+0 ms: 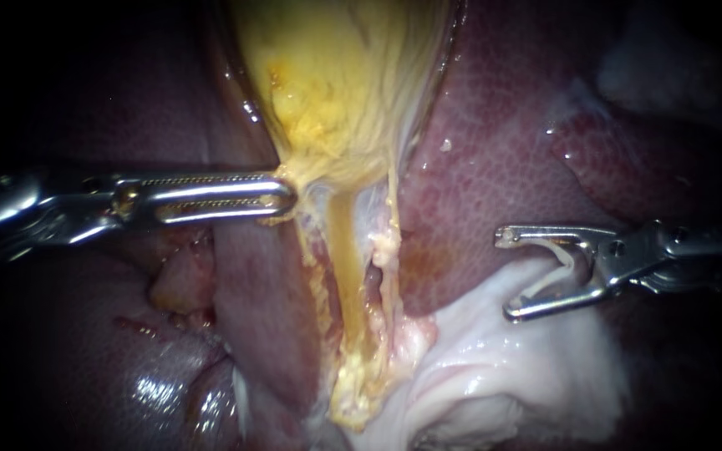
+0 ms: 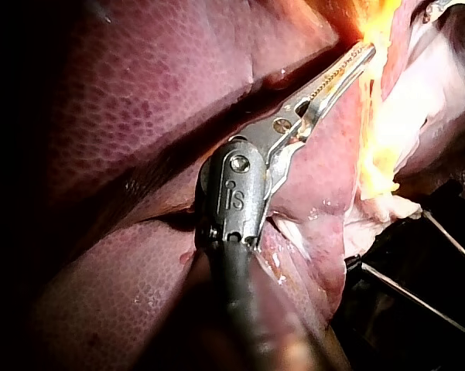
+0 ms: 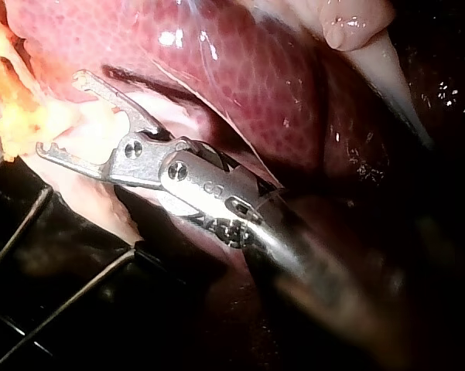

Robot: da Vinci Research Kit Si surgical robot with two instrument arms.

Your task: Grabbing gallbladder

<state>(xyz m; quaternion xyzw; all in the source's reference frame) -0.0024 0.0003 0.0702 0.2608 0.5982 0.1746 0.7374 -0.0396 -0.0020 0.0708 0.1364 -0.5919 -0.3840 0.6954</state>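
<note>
The yellow gallbladder (image 1: 336,75) hangs from the top of the endoscope view and narrows to a neck at mid-picture. My left instrument (image 1: 286,198) comes in level from the left, its long toothed jaws closed on the left edge of that neck. In the left wrist view its jaws (image 2: 365,52) lie together with their tip in the bright yellow tissue. My right instrument (image 1: 507,276) stands to the right of the neck, well apart from it, jaws wide open over liver and pale tissue. The right wrist view shows the same open jaws (image 3: 60,112), holding a pale open clip.
Dark red liver (image 1: 495,142) surrounds the gallbladder on both sides. A yellow strand of tissue (image 1: 346,267) runs down from the neck to frayed yellow fat. White glistening tissue (image 1: 511,367) lies below the right instrument. Thin wires on a black base (image 2: 418,294) lie past the tissue's edge.
</note>
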